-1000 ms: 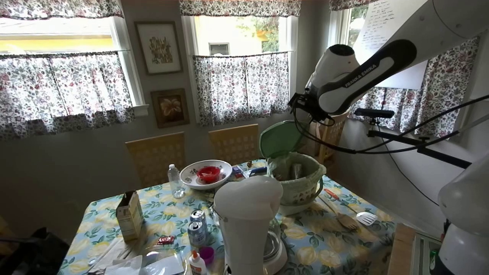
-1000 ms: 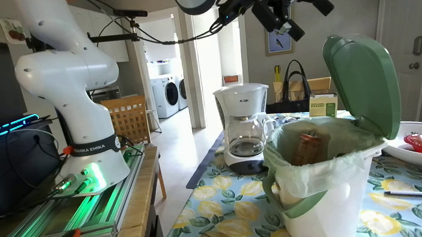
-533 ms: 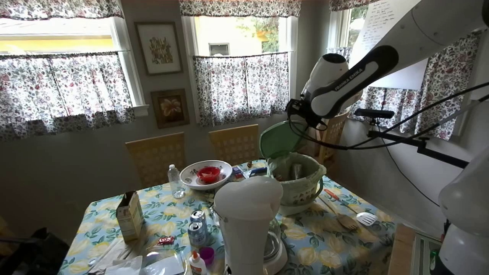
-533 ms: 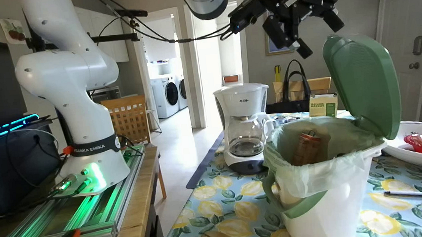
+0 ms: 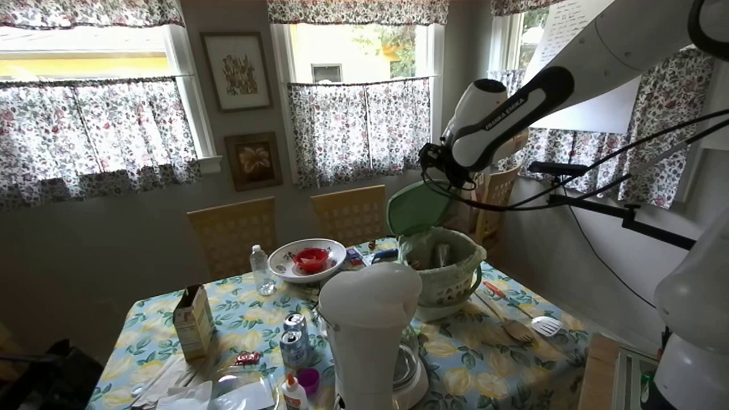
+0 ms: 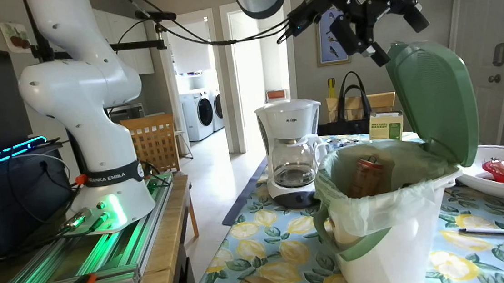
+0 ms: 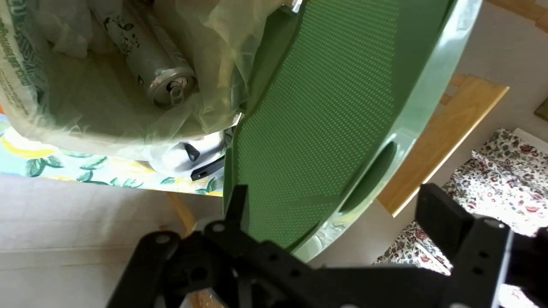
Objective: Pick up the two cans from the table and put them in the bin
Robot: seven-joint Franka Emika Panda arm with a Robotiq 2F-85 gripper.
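Observation:
Two silver-blue cans, a rear can (image 5: 295, 323) and a front can (image 5: 293, 348), stand close together on the flowered table (image 5: 239, 307). The bin (image 6: 394, 256) stands open on the table with a pale liner; its green lid (image 6: 435, 102) is raised. A can (image 7: 158, 64) lies inside the bin in the wrist view; a reddish can (image 6: 365, 177) shows there in an exterior view. My gripper (image 6: 398, 40) is open and empty, high above the bin near the raised lid. In the wrist view the lid (image 7: 321, 111) lies beyond the open fingers (image 7: 336, 199).
A white coffee maker (image 5: 367, 336) stands between the cans and the bin. A carton (image 5: 193, 322), a bottle (image 5: 262, 270), a glue bottle (image 5: 294, 393), a purple cup (image 5: 308, 380) and a white bowl (image 5: 285, 270) are on the table. Utensils (image 5: 518, 330) lie beside the bin.
The arm has shifted slightly sideways, leftward in one view and rightward toward the raised lid in another, and dipped a little. The gripper stays open. The cans and bin have not moved.

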